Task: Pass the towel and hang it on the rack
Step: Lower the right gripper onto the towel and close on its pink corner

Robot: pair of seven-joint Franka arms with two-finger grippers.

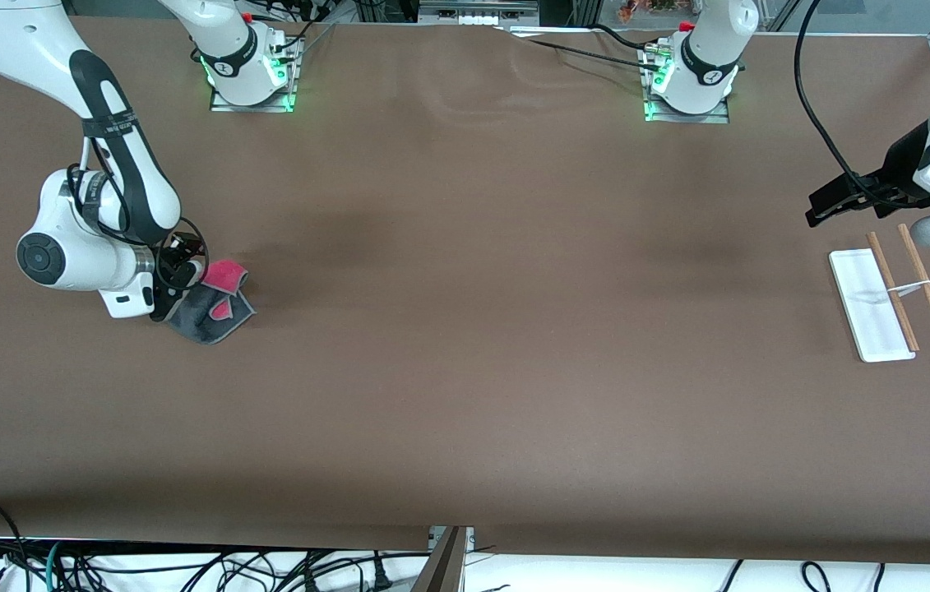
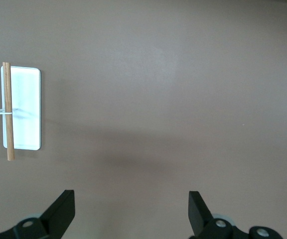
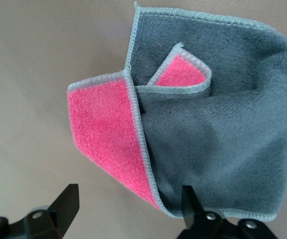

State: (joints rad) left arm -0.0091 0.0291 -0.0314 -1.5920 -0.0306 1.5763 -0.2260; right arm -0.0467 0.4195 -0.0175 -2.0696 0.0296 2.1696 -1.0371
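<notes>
Towel corner lies at the right pincer, whose two black fingers stand spread apart just above the cloth, one over bare bench beside the pink flap and the other over the grey edge near the stitched hem; the fingers straddle the folded corner and nothing is gripped between them. In the front view the right pincer sits low over the towel at the right arm's end of the brown bench, the white wrist bent down close to the surface. The cloth lies crumpled on the bench, mostly dark grey side up, with one corner folded over to show a broad pink-red patch and a second, smaller pink triangle turned up in the middle (light grey stitching runs along every edge that shows). Well apart from all this, toward the left arm's end of the bench, the left pincer hangs in the air over bare bench near the rack, its fingers wide apart and holding nothing; that arm waits. In the front view the left pincer is dark and points toward the middle of the bench. The rack rests flat just beside it, nearer the front camera: a white rectangular base with two thin light-brown wooden rods lying parallel, joined by a small metal piece. The left wrist view shows the rack with one rod across the white base.
</notes>
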